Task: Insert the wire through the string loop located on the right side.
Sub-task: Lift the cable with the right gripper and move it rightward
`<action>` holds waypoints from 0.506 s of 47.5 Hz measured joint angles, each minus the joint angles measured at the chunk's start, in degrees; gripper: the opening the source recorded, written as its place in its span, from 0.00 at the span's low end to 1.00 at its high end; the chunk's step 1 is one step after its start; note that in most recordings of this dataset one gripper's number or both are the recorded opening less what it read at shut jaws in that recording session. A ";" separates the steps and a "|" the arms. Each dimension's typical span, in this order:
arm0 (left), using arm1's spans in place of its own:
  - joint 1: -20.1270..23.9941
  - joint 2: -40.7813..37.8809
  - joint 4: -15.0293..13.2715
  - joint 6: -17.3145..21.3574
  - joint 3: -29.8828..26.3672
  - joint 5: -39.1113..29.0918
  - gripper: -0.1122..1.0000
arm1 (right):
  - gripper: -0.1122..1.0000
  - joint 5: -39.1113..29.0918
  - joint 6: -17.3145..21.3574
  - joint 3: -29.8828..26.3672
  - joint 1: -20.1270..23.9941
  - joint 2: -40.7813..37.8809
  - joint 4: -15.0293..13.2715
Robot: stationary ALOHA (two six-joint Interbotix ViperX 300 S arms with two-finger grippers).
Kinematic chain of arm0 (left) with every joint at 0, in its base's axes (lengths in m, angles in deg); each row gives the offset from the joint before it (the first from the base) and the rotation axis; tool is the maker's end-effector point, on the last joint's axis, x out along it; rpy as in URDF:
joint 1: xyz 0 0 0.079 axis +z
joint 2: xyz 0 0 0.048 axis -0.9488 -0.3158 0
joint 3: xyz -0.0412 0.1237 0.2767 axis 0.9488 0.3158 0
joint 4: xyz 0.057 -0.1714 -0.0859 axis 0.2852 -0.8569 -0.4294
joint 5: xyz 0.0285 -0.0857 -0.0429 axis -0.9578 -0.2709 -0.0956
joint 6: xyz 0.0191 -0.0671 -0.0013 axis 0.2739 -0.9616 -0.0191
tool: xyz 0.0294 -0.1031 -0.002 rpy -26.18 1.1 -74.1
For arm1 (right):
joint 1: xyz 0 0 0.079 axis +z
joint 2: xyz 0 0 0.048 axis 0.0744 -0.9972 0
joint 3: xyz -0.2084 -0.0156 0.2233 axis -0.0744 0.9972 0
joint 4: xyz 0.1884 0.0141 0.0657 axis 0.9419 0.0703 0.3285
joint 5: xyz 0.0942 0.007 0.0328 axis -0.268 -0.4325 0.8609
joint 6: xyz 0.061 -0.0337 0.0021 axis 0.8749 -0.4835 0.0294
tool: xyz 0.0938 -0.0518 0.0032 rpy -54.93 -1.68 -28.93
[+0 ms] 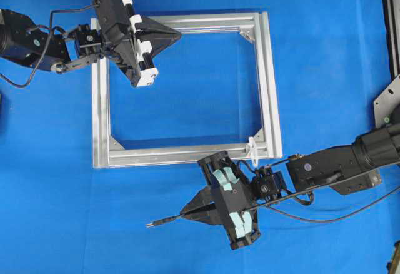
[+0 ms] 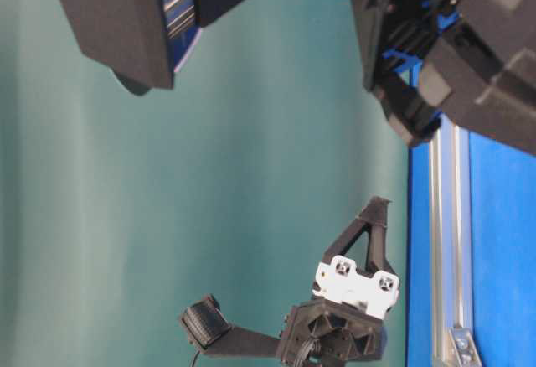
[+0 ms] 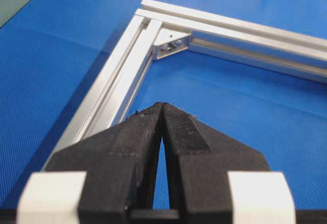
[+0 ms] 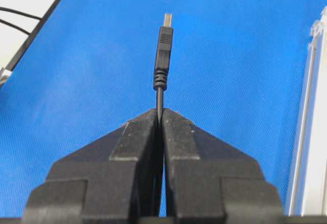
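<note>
The wire (image 1: 164, 220) is a thin black cable whose plug (image 4: 163, 50) sticks out past the tips of my right gripper (image 4: 159, 111). That gripper (image 1: 182, 212) is shut on the wire just behind the plug, below the frame's front bar, pointing left. The cable trails back to the right (image 1: 325, 214) over the blue mat. The white string loop (image 1: 254, 149) stands at the front right corner of the silver frame (image 1: 187, 154), up and to the right of the plug. My left gripper (image 1: 179, 34) is shut and empty over the frame's back bar (image 3: 161, 105).
The square aluminium frame has corner brackets (image 3: 169, 44) inside its corners. A metal plate (image 1: 389, 102) and a black edge lie at the right border of the mat. In the table-level view, arm parts (image 2: 352, 300) and the frame rail (image 2: 448, 241) show.
</note>
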 measured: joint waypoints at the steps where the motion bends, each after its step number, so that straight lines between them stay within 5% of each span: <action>1: 0.00 0.00 0.00 0.00 0.00 0.00 0.10 | 0.07 0.00 0.00 0.00 0.00 -0.09 0.00; 24: 0.00 0.00 0.00 0.00 0.00 -0.09 0.10 | 0.07 0.00 0.00 0.00 0.00 0.00 0.00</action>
